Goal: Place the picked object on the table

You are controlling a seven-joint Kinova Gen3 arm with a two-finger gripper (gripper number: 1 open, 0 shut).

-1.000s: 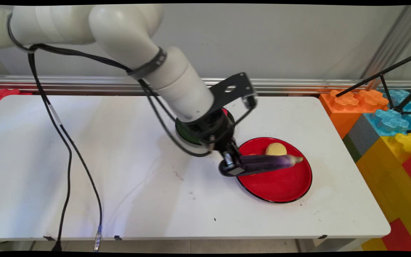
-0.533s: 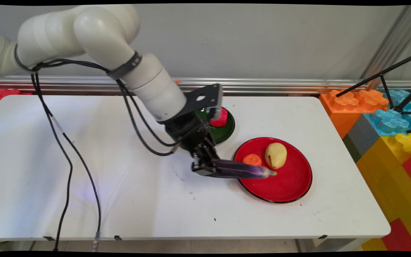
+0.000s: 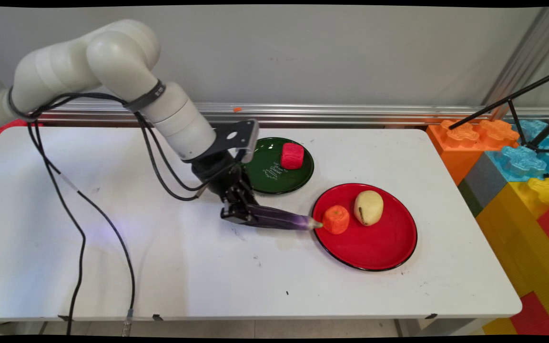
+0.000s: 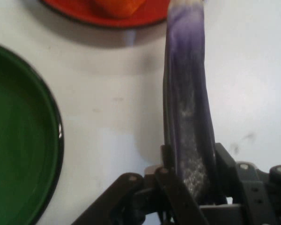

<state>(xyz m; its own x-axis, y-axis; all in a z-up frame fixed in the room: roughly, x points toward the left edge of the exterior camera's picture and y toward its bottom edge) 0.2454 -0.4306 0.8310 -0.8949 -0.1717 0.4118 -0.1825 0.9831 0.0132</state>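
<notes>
Gripper (image 3: pixel 237 213) clamps purple eggplant (image 3: pixel 279 221) beside white-scripted green plate (image 3: pixel 298 181).

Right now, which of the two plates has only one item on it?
The green plate, behind the gripper: it holds just the red cube. The red plate carries two, an orange piece and a yellowish pear.

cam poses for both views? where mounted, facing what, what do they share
Main view: fixed above the table's near side, looking down across it to the wall; shows the white arm.
Hand view: on the hand, looking along the gripper; shows its black linkage.
Shared: eggplant, green plate, red plate.
</notes>
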